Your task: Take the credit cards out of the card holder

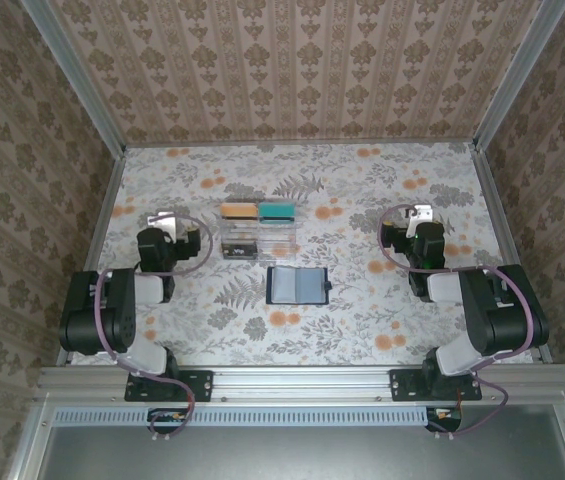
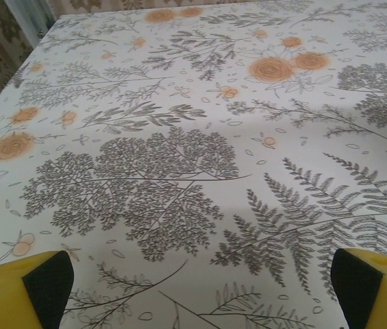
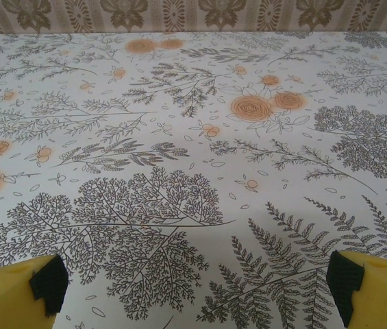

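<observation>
The card holder (image 1: 259,231) is a clear plastic sleeve lying flat at the table's middle, a little left of centre. In its pockets lie the credit cards: an orange-yellow one (image 1: 237,211), a teal one (image 1: 277,211) and a black one (image 1: 239,248). My left gripper (image 1: 167,220) rests to the holder's left, apart from it. My right gripper (image 1: 419,214) sits well off to the right. In the wrist views the left gripper (image 2: 201,281) and the right gripper (image 3: 198,282) stand open, yellow fingers wide apart over bare floral tablecloth.
A dark rectangular wallet-like case (image 1: 296,286) with a grey-blue face lies just in front of the holder. Patterned walls (image 1: 302,70) close in the table at the back and both sides. Both arm bases stand on the rail (image 1: 302,382) at the near edge.
</observation>
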Available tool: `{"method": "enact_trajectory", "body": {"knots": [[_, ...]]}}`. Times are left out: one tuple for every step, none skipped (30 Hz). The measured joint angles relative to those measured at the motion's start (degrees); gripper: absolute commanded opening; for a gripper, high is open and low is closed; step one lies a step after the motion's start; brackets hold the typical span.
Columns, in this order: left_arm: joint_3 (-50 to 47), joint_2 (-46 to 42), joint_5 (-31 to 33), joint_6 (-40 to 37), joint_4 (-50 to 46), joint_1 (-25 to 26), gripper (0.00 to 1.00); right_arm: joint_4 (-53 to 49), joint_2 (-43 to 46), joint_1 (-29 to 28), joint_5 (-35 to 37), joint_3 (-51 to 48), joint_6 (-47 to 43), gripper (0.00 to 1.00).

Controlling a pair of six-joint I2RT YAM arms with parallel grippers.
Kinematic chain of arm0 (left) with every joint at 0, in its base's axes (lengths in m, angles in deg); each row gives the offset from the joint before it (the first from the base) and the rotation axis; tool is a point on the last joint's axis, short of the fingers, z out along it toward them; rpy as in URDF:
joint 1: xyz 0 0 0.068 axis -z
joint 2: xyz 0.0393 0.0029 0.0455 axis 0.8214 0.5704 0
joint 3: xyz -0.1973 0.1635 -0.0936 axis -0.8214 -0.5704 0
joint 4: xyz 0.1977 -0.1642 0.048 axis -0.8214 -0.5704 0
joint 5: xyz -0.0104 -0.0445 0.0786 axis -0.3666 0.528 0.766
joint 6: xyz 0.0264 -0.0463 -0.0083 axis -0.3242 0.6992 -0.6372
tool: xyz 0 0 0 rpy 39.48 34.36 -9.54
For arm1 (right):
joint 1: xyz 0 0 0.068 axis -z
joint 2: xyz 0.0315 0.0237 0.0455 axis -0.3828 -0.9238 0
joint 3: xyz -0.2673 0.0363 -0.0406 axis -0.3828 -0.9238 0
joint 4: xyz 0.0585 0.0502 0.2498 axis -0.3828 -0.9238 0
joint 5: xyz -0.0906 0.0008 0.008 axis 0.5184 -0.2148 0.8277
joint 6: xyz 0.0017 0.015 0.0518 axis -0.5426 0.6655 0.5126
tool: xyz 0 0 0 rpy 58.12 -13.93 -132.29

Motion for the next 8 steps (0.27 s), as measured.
{"method": "enact_trajectory", "body": {"knots": [[0.0, 0.0, 0.0, -0.2, 0.0, 0.2, 1.0, 0.0, 0.0, 0.0, 0.0, 0.0, 0.0, 1.0], [0.0, 0.0, 0.0, -0.3, 0.0, 0.3, 1.0, 0.0, 0.0, 0.0, 0.0, 0.0, 0.0, 1.0], [0.0, 0.0, 0.0, -0.4, 0.0, 0.3, 1.0, 0.0, 0.0, 0.0, 0.0, 0.0, 0.0, 1.0], [0.0, 0.0, 0.0, -0.5, 0.0, 0.3, 1.0, 0.0, 0.0, 0.0, 0.0, 0.0, 0.0, 1.0], [0.0, 0.0, 0.1, -0.6, 0.0, 0.4, 1.0, 0.0, 0.0, 0.0, 0.0, 0.0, 0.0, 1.0], [0.0, 0.0, 0.2, -0.7, 0.0, 0.4, 1.0, 0.0, 0.0, 0.0, 0.0, 0.0, 0.0, 1.0], [0.0, 0.0, 0.2, -0.8, 0.0, 0.4, 1.0, 0.0, 0.0, 0.0, 0.0, 0.0, 0.0, 1.0], [0.1, 0.0, 0.2, -0.8, 0.0, 0.3, 1.0, 0.0, 0.0, 0.0, -0.1, 0.0, 0.0, 1.0]]}}
